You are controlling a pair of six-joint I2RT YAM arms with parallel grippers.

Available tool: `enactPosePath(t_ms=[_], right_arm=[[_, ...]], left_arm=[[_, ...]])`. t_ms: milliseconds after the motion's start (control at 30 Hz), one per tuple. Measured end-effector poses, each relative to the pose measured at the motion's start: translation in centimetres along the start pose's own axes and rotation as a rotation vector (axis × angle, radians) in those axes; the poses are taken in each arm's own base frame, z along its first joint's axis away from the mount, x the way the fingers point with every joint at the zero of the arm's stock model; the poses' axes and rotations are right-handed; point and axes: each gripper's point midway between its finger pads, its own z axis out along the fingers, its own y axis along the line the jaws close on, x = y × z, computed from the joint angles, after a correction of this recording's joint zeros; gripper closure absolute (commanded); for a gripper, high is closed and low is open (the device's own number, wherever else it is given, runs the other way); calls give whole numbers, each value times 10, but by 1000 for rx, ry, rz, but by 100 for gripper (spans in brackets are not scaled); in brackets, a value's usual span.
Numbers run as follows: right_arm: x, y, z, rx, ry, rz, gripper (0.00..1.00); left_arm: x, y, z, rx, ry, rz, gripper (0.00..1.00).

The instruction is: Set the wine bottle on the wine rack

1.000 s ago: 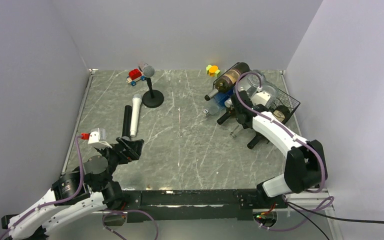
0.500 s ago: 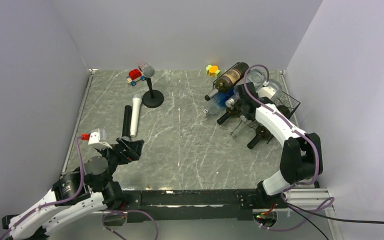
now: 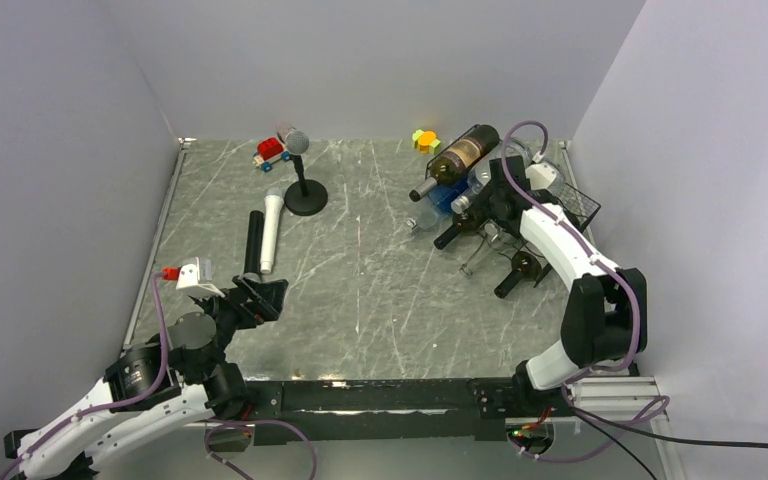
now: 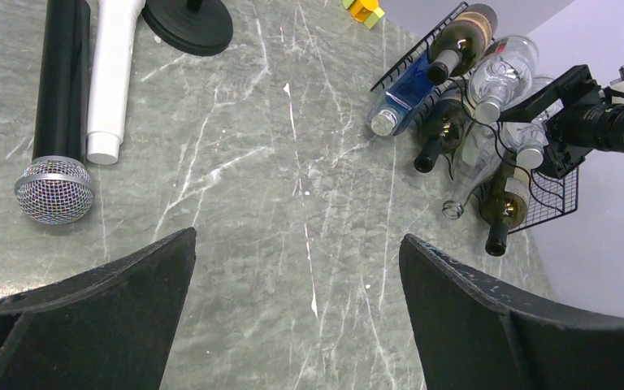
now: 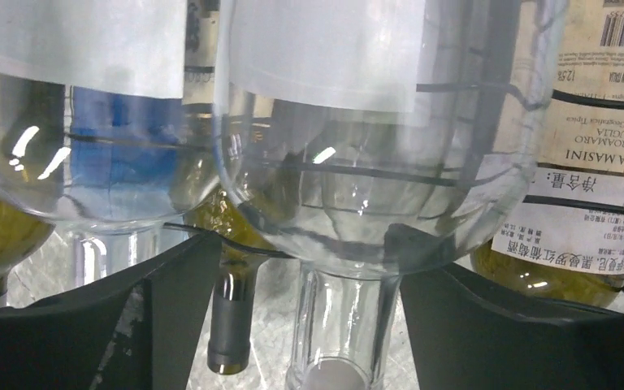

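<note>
The clear wine bottle [image 5: 325,154] lies on the wine rack [image 3: 570,205] at the bench's far right, neck pointing toward the bench's middle, with the right tool [image 5: 292,325] spread wide open just off its shoulder, gripping nothing.

A black thin-wire wine rack [image 3: 575,205], box-like with wavy tiers, sits at the far right of the grey marbled table, loaded with several bottles lying on their sides, necks pointing toward the table's middle. In the right wrist view a clear glass wine bottle [image 5: 349,146] with a white label lies close up among them, just beside another clear bottle [image 5: 73,122].
</note>
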Motion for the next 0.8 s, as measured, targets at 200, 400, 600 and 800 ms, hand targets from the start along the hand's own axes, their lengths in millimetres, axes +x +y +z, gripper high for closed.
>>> enactPosePath(t_ms=[200, 400, 600, 800], right_arm=[[-7, 6, -8, -43, -17, -28, 0], [-38, 3, -49, -109, -117, -24, 0], [-63, -1, -93, -187, -207, -21, 0], [-61, 2, -133, -321, -208, -89, 0]], left_arm=[[0, 0, 0, -2, -1, 1, 1], [-1, 0, 0, -1, -2, 3, 1], [-16, -11, -5, 20, -13, -19, 1], [-42, -33, -16, 82, -19, -33, 1]])
